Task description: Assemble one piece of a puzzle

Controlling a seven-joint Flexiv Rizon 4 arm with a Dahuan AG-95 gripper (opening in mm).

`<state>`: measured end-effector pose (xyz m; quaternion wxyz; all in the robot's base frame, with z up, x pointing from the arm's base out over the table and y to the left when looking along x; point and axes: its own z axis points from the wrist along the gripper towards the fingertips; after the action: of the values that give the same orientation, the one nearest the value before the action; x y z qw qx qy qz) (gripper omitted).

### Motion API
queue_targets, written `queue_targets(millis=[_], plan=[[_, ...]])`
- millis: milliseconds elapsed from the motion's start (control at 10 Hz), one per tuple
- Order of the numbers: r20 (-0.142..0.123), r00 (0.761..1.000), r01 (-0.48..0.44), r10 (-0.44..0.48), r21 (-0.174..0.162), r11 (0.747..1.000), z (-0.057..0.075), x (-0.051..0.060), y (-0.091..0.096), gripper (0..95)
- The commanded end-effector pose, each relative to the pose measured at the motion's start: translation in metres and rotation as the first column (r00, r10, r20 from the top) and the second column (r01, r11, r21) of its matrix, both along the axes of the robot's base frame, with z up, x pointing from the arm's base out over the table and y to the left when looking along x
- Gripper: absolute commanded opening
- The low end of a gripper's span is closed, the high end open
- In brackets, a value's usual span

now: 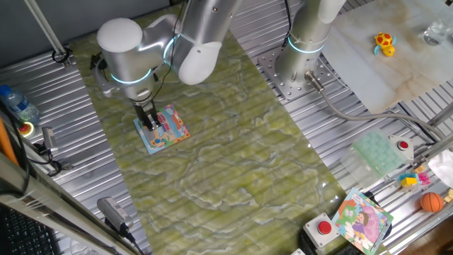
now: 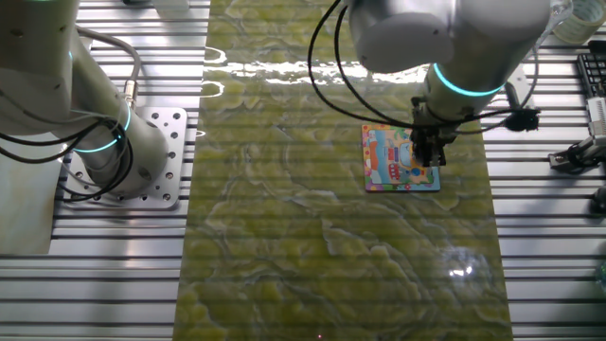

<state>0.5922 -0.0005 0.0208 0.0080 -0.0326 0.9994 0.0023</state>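
Note:
The puzzle (image 1: 166,131) is a small square board with a light blue border and a pink-yellow cartoon picture, lying on the green mat. It also shows in the other fixed view (image 2: 393,159). My gripper (image 1: 150,123) points straight down over the board's left edge, with its fingertips at or just above the surface. In the other fixed view the gripper (image 2: 432,155) is at the board's right edge. The dark fingers stand close together. The tiny piece is not visible; the fingers hide that spot.
A second arm's base (image 1: 304,67) stands on a metal plate at the back. A larger cartoon-girl picture board (image 1: 362,219), red buttons, an orange ball (image 1: 431,202) and small toys lie at the right edge. A bottle (image 1: 18,105) stands far left.

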Motion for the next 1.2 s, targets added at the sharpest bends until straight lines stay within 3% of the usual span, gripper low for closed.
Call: queue_targets(millis=[100, 500, 600, 800, 1100, 1200], plan=[[-0.006, 1.000, 0.001, -0.001, 0.000, 1.000, 0.001, 0.003, 0.003, 0.0], [-0.056, 0.998, -0.037, 0.036, -0.021, 0.999, 0.008, 0.002, 0.008, 0.0], [-0.079, 0.996, -0.046, 0.044, -0.020, 0.999, 0.013, 0.002, 0.009, 0.0], [-0.100, 0.993, -0.071, 0.069, -0.013, 0.997, 0.030, -0.001, 0.015, 0.0], [-0.108, 0.984, -0.145, 0.143, -0.014, 0.989, 0.059, -0.010, 0.024, 0.0], [-0.068, 0.997, -0.029, 0.027, -0.032, 0.999, 0.067, -0.017, 0.026, 0.0]])
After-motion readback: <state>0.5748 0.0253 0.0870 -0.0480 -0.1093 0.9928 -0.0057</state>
